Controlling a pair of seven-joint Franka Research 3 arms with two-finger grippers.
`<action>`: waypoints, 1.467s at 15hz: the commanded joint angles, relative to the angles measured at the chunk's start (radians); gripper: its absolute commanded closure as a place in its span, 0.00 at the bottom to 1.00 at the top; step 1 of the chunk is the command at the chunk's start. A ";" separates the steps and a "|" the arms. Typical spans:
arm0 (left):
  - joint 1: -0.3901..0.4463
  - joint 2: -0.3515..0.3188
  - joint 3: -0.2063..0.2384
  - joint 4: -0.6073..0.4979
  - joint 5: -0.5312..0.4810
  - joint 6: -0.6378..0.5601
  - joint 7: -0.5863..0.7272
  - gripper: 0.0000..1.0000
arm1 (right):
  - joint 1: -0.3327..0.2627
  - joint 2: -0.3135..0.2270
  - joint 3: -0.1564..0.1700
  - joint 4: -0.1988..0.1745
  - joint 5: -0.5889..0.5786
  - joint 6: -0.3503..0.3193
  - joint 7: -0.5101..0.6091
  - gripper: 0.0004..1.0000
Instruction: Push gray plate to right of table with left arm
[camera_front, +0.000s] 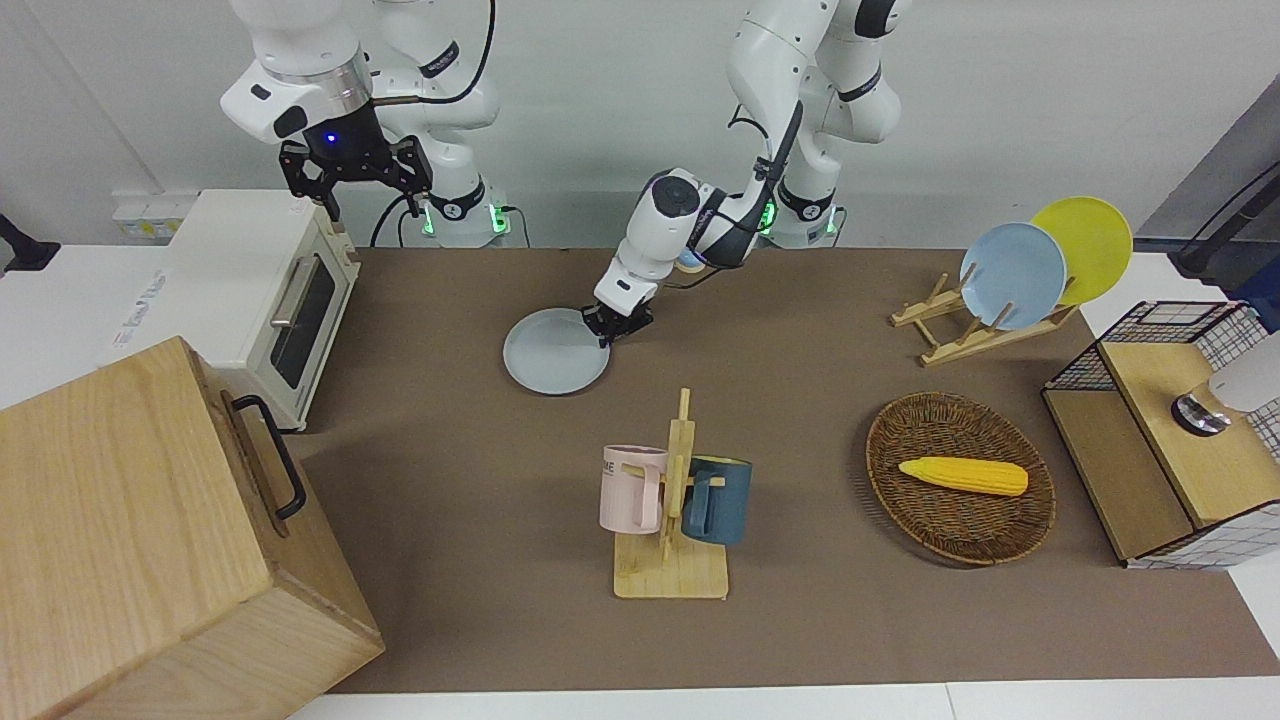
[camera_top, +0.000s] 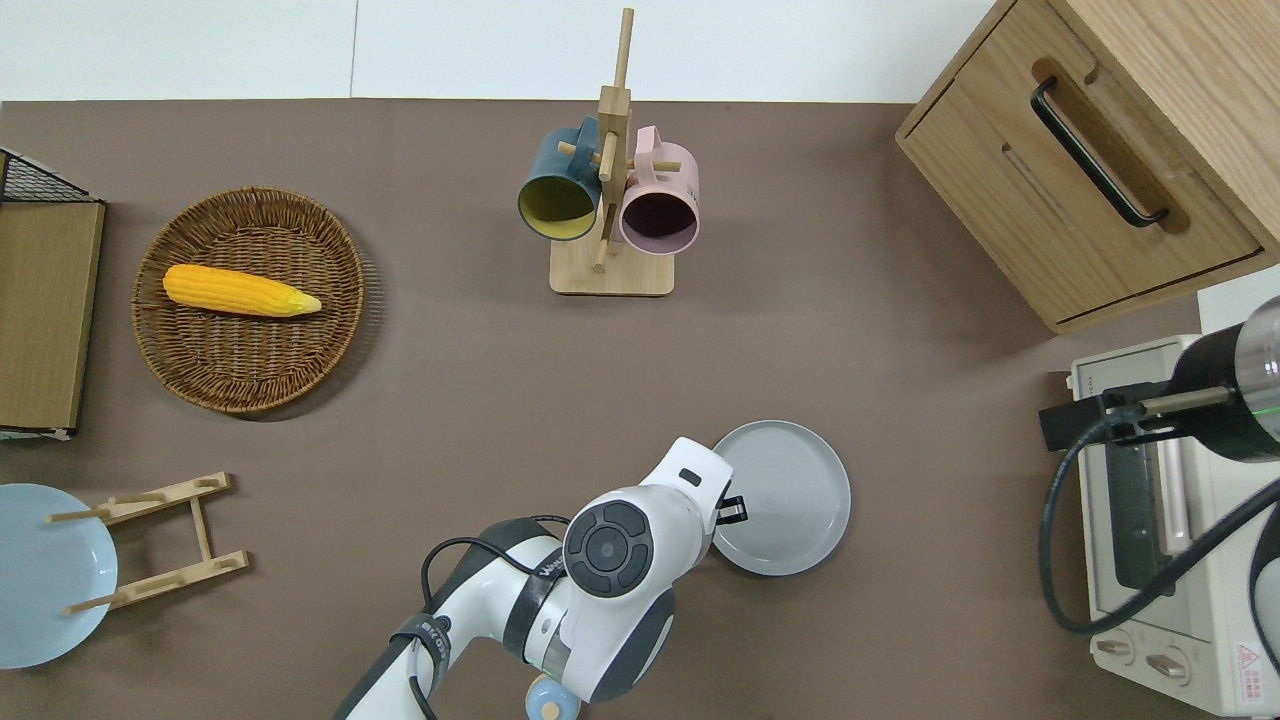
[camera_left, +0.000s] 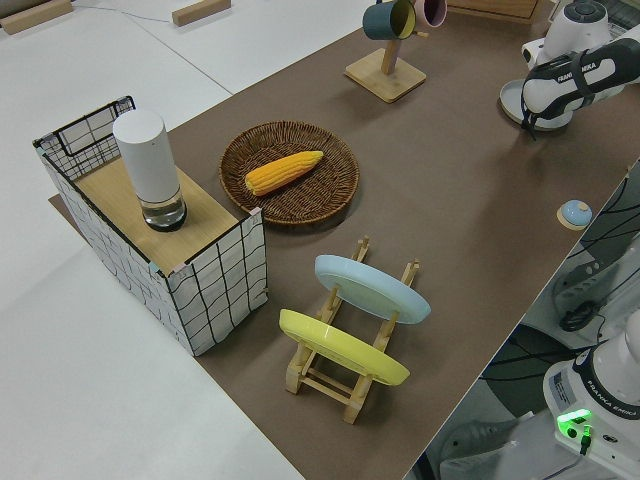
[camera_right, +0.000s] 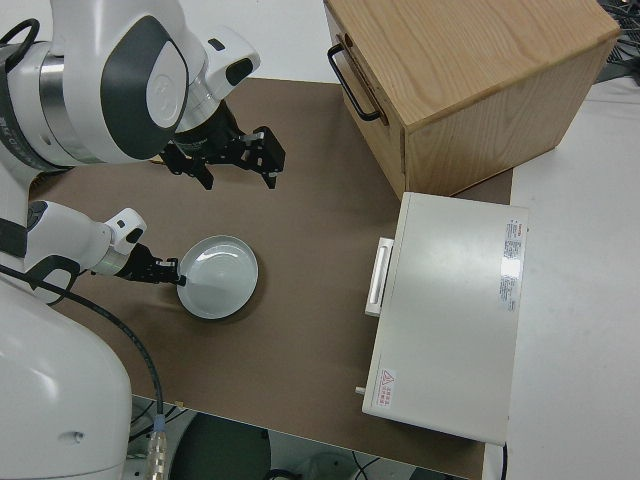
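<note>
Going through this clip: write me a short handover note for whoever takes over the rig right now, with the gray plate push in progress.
Left gripper: low at the gray plate, at the rim on the left arm's side; fingers not readable.
Right gripper: parked, open.
Gray plate: flat on the table, nearer to the robots than the mug rack, between it and the toaster oven.
Done: contact point reached.
Left: push the plate on toward the right arm's end; there is bare table before the toaster oven.
</note>
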 joint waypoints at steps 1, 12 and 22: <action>-0.036 0.105 0.005 0.031 -0.003 0.050 -0.010 0.79 | -0.024 -0.009 0.019 0.000 -0.008 -0.014 -0.008 0.00; -0.008 -0.009 0.043 0.017 0.086 -0.106 0.073 0.01 | -0.024 -0.009 0.019 0.000 -0.008 -0.014 -0.008 0.00; 0.266 -0.230 0.043 0.019 0.086 -0.508 0.443 0.01 | -0.024 -0.009 0.019 0.000 -0.008 -0.014 -0.008 0.00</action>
